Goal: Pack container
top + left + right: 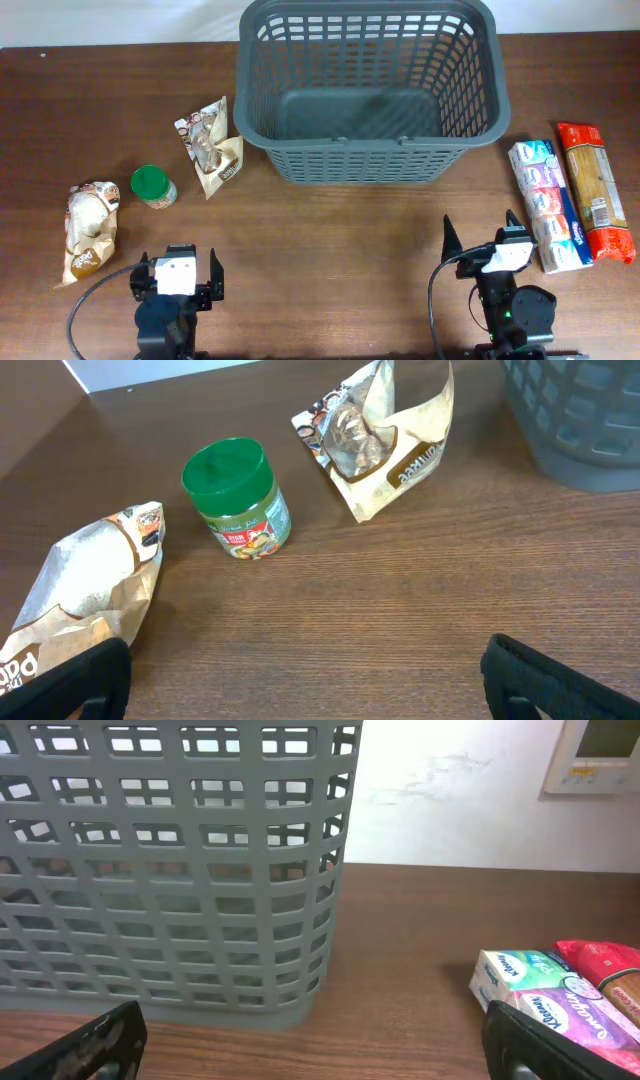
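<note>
The dark grey slotted basket (370, 90) stands empty at the back middle of the table; its wall fills the left of the right wrist view (170, 870). My left gripper (178, 275) is open and empty near the front left edge. My right gripper (483, 245) is open and empty at the front right. A green-lidded jar (153, 186) (236, 498) and two tan snack bags (212, 146) (88, 228) lie left of the basket. A tissue pack (547, 205) (540, 985) and a red pasta packet (595, 190) lie to the right.
The wooden table (330, 260) ends at a white wall behind the basket (470, 790). In the left wrist view the nearer snack bag (80, 585) lies by the left finger, and the other bag (385, 445) stands beside the basket's corner (580, 420).
</note>
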Robot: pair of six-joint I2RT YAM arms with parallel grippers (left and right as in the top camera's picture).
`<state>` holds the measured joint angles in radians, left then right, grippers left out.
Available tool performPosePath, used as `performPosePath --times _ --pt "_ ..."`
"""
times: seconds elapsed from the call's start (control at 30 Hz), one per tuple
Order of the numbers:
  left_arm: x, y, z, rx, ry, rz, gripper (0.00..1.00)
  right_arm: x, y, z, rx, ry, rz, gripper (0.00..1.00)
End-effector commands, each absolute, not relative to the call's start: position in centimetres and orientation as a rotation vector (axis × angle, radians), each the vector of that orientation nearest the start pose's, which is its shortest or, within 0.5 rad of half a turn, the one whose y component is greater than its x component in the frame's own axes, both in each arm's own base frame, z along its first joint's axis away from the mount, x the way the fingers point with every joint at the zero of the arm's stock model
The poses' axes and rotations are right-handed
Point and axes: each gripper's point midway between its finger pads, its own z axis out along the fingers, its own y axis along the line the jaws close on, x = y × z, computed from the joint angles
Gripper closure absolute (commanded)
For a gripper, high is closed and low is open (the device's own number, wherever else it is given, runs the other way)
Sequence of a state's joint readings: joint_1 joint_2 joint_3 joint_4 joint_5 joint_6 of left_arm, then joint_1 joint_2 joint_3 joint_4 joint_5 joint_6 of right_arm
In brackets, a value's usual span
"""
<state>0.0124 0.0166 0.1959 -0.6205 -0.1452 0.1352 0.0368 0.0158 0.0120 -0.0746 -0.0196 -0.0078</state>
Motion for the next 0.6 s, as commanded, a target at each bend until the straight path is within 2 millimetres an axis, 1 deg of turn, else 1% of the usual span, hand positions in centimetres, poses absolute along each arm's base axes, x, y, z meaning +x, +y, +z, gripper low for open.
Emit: performPosePath --times 0.0,0.37,0.47,0.57 --pt "20.7 2.5 11.23 0.058 2.018 0.238 0.01 24.6 0.94 15.55 -0.043 1.649 0.024 0.01" --pt "20.7 2.5 11.23 0.058 2.018 0.238 0.01 24.6 0.93 15.55 -0.043 1.649 0.024 0.01" --pt "20.7 2.5 11.23 0.058 2.018 0.238 0.01 24.61 0.42 15.53 -0.02 1.651 -0.001 0.01" --pt "20.7 2.5 11.23 0.058 2.018 0.238 0.01 24.61 0.62 15.53 -0.028 1.65 0.009 0.01"
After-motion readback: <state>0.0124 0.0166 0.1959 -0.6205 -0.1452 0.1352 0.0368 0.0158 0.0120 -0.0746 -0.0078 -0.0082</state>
